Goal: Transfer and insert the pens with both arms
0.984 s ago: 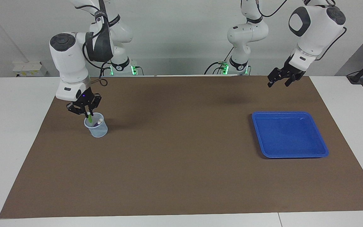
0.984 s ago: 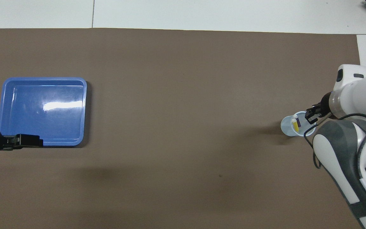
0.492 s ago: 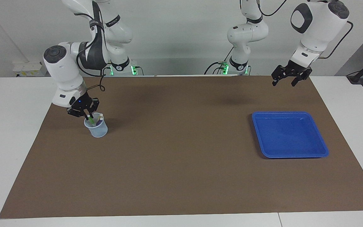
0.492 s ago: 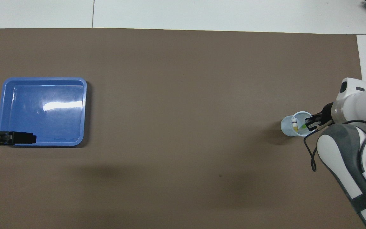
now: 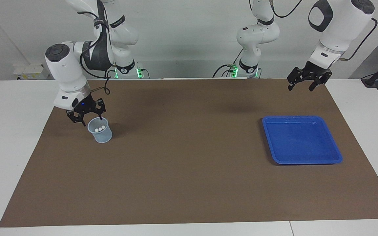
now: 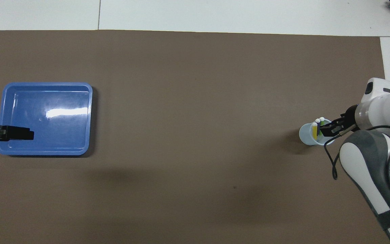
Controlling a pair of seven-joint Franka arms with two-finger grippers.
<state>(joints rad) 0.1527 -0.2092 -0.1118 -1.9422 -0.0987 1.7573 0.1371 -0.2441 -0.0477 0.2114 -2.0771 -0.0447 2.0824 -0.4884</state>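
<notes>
Three pens [image 5: 100, 128] stand in a pale translucent cup [image 5: 101, 136] at the right arm's end of the brown mat, only their whitish caps showing in the facing view. From overhead I make out the yellow pen [image 6: 314, 131] in the cup [image 6: 306, 137], with two more caps beside it. My right gripper [image 5: 92, 118] hangs open just over the cup's rim, holding nothing; from overhead the right gripper [image 6: 328, 128] overlaps the cup. My left gripper [image 5: 300, 88] is raised and open, empty, over the mat by the blue tray [image 5: 335, 154].
The blue tray [image 6: 90, 118] lies at the left arm's end of the mat with nothing in it. The left gripper [image 6: 28, 133] covers part of it from overhead. White table surrounds the brown mat [image 5: 189, 170].
The right gripper has opened and let go of the green pen, which now stands in the cup with the other two. The left arm has swung a little outward and stayed open.
</notes>
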